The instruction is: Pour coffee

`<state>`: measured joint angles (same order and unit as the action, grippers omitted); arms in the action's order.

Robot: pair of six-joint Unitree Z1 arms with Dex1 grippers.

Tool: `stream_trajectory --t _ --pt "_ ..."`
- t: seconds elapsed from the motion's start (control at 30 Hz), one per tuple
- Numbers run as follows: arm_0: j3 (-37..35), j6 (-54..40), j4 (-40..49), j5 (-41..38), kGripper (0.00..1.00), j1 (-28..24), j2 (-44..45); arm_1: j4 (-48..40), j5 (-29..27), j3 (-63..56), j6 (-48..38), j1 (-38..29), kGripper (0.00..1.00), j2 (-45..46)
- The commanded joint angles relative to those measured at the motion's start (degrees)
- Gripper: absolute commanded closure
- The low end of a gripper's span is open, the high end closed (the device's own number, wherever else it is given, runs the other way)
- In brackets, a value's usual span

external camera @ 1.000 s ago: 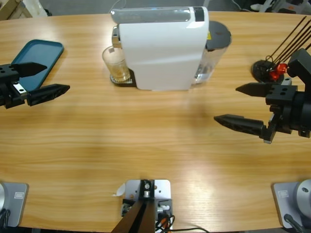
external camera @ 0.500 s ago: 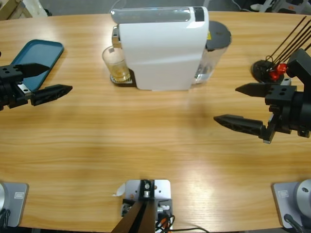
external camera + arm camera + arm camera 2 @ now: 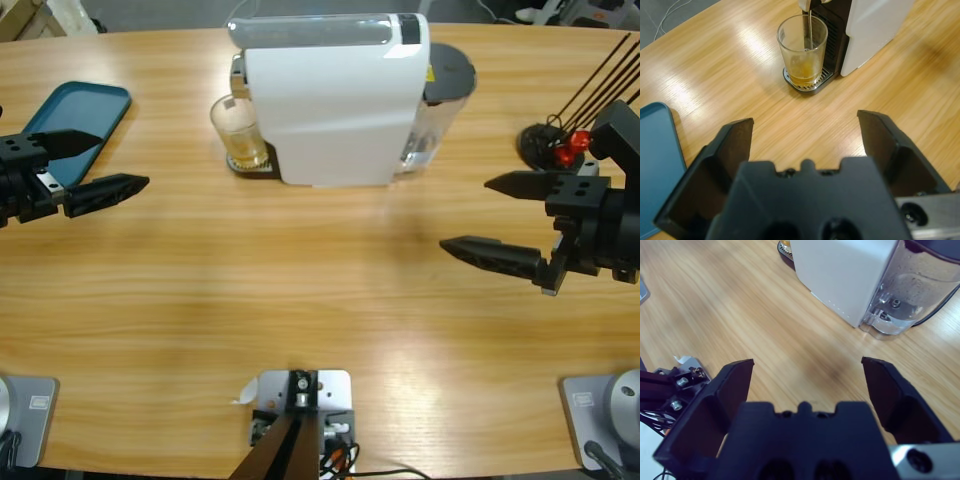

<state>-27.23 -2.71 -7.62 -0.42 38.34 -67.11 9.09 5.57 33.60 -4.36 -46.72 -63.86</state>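
Left tool [image 3: 95, 165] hangs over the counter [image 3: 300, 290] at the left edge, jaws spread wide, nothing between them; it sits just beside a teal tray [image 3: 75, 120], one jaw over the tray's near rim. In left wrist view the jaws frame the glass tumbler [image 3: 802, 50], well apart from it. Right tool [image 3: 500, 215] hovers at the right edge, jaws also wide apart & empty, pointing toward the middle of the counter.

Coffee [image 3: 802, 75]: shallow amber layer in the bottom of the clear tumbler, which stands upright on the drip grate [image 3: 807, 86] of the white coffee machine [image 3: 335, 100], under its spout, at the machine's left side in high view. A thin stream runs from spout into the glass. Machine stands back-centre on the counter, w/ a clear water tank [image 3: 905, 295] on its right side.

Counter is long, light wood w/ grain running lengthwise & soft glare patches. A black stand w/ a red part & thin black rods [image 3: 555, 145] sits far right, just behind the right tool. Grey floor & a cable show past the counter edge in left wrist view.
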Motion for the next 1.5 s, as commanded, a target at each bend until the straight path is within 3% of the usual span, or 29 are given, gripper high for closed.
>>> stream_trajectory --t 0.03,0.77,1.07,1.5 --pt "1.8 0.0 -0.7 0.2 0.110 0.9 -2.3 -0.1 0.4 -1.4 -0.8 -0.2 0.046 -2.0" --pt "1.8 0.0 -1.0 0.2 0.108 0.9 -2.8 -0.1 0.2 -1.3 -1.1 -0.2 0.043 -2.7" --pt "1.9 0.2 -1.3 0.2 0.041 0.9 -2.8 0.2 -0.7 -1.3 -2.0 -0.2 0.000 -2.6" --pt "2.1 -0.1 -5.8 0.2 0.046 0.9 -5.4 0.8 -0.9 -0.9 -2.0 0.5 0.000 -2.7"
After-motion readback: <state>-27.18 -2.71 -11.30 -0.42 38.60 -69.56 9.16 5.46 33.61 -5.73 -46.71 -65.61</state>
